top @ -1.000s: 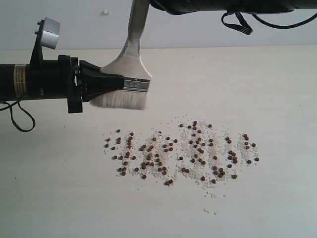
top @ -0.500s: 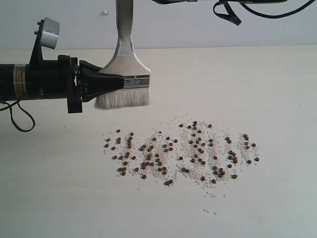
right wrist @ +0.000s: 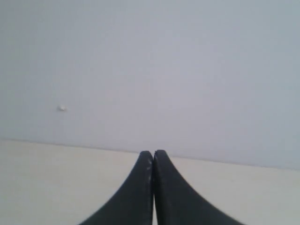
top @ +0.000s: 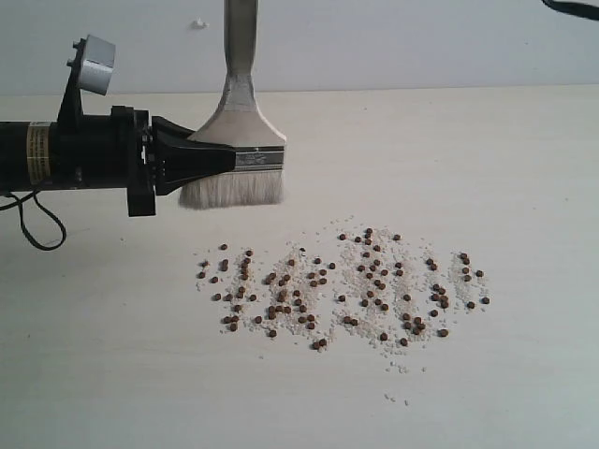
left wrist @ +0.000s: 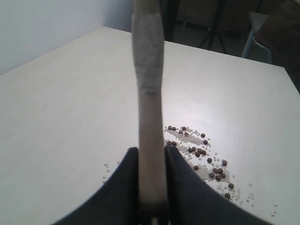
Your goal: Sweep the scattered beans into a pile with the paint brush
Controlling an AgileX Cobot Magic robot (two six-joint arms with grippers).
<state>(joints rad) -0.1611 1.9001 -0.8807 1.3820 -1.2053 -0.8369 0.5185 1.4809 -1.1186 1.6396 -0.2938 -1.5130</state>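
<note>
The paint brush (top: 245, 126) hangs upright above the table, handle up and pale bristles (top: 231, 192) down, clear of the surface. My left gripper (top: 227, 157) comes in from the left and is shut on its ferrule. In the left wrist view the black fingers (left wrist: 123, 178) clamp the brush (left wrist: 149, 93) edge-on. The beans (top: 346, 290) lie spread in a wide band in front and to the right of the bristles, mixed with whitish crumbs (left wrist: 199, 152). No pile is in view. My right gripper (right wrist: 153, 153) is shut on nothing, facing the wall, and is out of the exterior view.
The pale table (top: 524, 168) runs back to a grey wall with a small white mark (top: 198, 22). A black cable (top: 37, 234) loops under the left arm. A few stray crumbs (top: 398, 398) lie near the front.
The right arm has withdrawn up and to the right, almost out of the exterior view. The brush handle has swung from a tilt to upright. The left gripper has stayed where it was.
</note>
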